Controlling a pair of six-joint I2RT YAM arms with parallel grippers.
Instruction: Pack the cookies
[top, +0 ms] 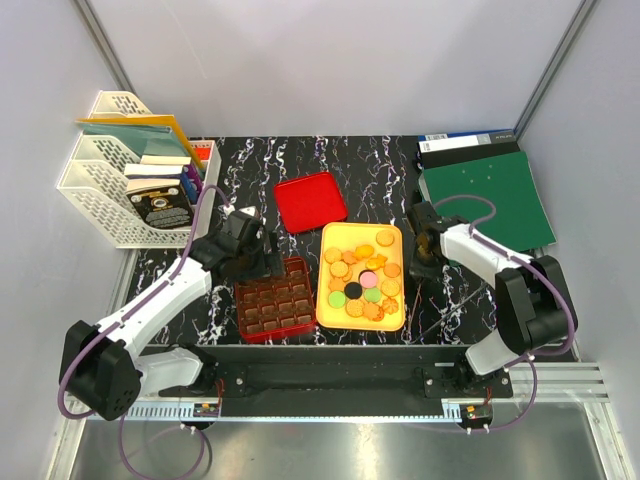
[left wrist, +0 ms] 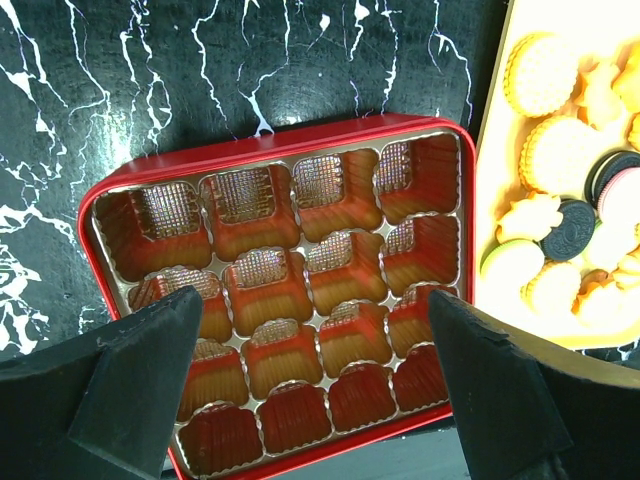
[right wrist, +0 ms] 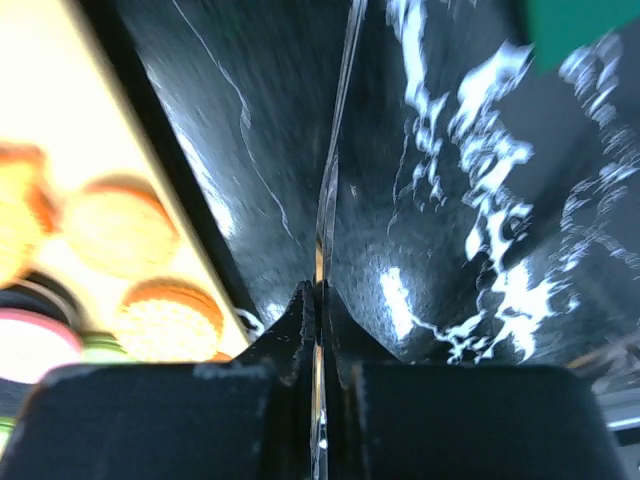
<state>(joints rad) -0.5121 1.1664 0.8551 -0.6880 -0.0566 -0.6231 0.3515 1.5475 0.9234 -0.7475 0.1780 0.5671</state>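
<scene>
Cookies [top: 362,280] all lie on the yellow tray [top: 338,236], none packed; left jaws gape over the red box [top: 273,305] beside it, right jaws pinch a thin strip [right wrist: 335,150]. Next: grasp one cookie.

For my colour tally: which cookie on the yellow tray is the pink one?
The pink cookie near the middle of the yellow tray, beside a black cookie; the others look orange or green.
</scene>
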